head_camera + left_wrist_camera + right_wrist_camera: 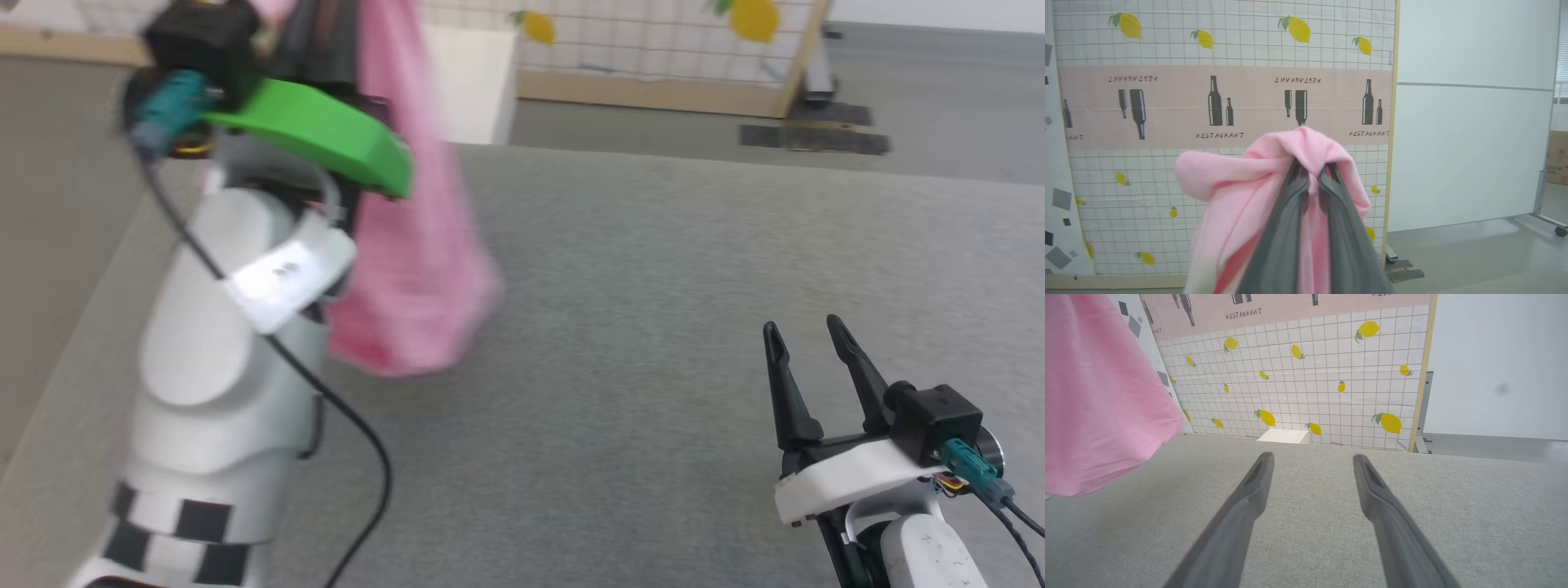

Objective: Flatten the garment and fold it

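Left gripper [1312, 176] pinches the garment [1229, 183], which hangs beneath it; right gripper [1313, 457] stands spread.

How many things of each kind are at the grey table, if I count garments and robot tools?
Pink garment: 1
Tools: 2 (left tool shut on the garment, right tool open)
Total: 3
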